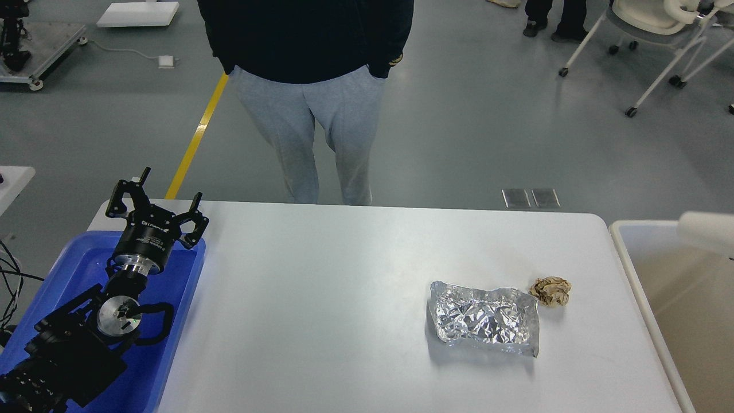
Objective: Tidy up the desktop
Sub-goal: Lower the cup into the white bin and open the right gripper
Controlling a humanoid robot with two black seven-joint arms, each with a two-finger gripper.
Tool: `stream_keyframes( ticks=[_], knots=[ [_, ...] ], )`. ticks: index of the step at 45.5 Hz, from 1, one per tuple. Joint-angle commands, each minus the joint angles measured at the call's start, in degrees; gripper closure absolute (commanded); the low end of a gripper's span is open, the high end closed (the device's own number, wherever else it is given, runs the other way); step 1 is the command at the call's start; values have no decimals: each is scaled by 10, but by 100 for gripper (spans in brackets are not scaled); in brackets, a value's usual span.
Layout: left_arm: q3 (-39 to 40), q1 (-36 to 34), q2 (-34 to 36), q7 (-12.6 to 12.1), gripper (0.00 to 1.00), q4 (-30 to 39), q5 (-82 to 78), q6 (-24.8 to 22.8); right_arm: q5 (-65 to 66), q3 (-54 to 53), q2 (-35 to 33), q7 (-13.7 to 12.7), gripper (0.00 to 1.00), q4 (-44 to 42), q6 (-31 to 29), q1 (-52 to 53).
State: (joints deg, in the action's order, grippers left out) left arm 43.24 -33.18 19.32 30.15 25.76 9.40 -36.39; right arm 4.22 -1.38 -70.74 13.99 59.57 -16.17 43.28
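Observation:
The desktop point(321, 298) is a large white tabletop with rounded corners. A crumpled sheet of silver foil point(484, 318) lies on its right half. A small ball of crumpled brown paper point(551, 291) sits just right of the foil's far corner. My left gripper point(170, 189) is open and empty, with fingers spread, held over the far end of the blue tray point(178, 321) at the table's left edge. It is far from the foil and the paper. My right arm and gripper are out of view.
A cream-white bin point(636, 281) stands off the table's right edge, with a white object point(706, 229) above its far rim. A person in grey trousers point(312, 126) stands at the table's far edge. Wheeled chairs stand at the back right.

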Motion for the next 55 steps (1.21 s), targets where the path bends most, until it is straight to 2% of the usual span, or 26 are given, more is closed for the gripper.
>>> stream_keyframes(
  ticks=[1, 18, 31, 41, 48, 55],
  knots=[
    [0, 0, 0, 0, 0, 0, 0, 0, -99, -5, 91, 16, 100, -117, 8, -89],
    [0, 0, 0, 0, 0, 0, 0, 0, -140, -12, 238, 9, 100, -319, 10, -137],
    [0, 0, 0, 0, 0, 0, 0, 0, -144, -26, 367, 9, 100, -511, 12, -156],
    [0, 0, 0, 0, 0, 0, 0, 0, -144, -27, 395, 2, 100, -560, 25, -156],
    [0, 0, 0, 0, 0, 0, 0, 0, -144, -63, 416, -37, 100, -573, 67, -153],
    [0, 0, 0, 0, 0, 0, 0, 0, -143, -72, 429, -38, 100, -573, 83, -153]
  ],
)
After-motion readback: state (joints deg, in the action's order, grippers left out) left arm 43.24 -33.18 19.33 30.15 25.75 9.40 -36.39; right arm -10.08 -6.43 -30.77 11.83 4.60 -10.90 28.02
